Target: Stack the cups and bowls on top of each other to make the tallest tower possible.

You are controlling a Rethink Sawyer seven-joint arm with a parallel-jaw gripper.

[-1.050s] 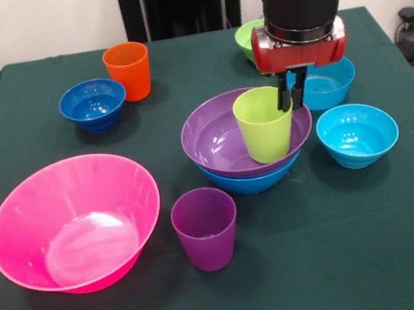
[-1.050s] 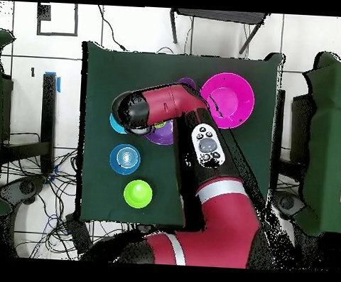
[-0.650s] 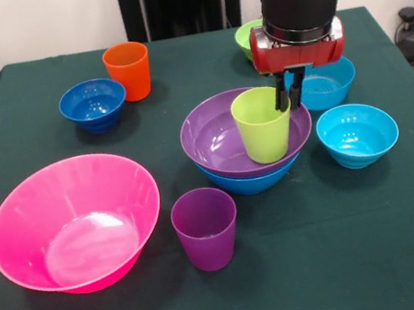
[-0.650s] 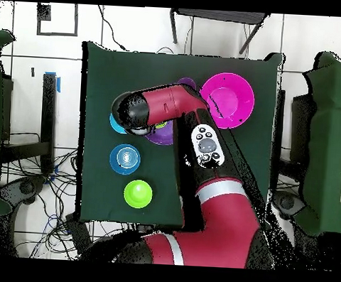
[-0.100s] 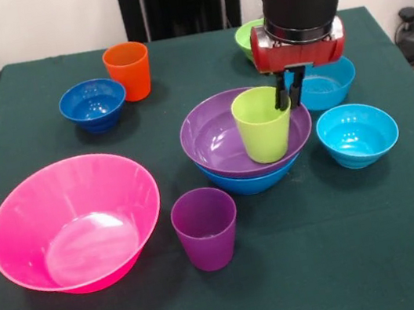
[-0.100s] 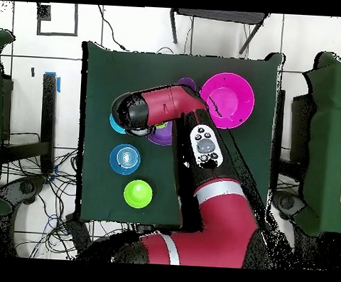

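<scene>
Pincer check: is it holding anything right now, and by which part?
Yes. The pincer grips the lime green cup by its rim, on the side toward the turquoise bowls, one finger inside and one outside. The cup sits in the purple bowl.

Glossy lime green plastic tumbler [image 5: 263,124] sits in same place in purple bowl [image 5: 217,141] as 1 s ago.

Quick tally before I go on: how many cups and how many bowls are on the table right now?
Cups: 3: orange cup, lime green cup, purple cup.
Bowls: 7: pink bowl, dark blue bowl, purple bowl, blue bowl, two turquoise bowls, green bowl.
Total: 10.
</scene>
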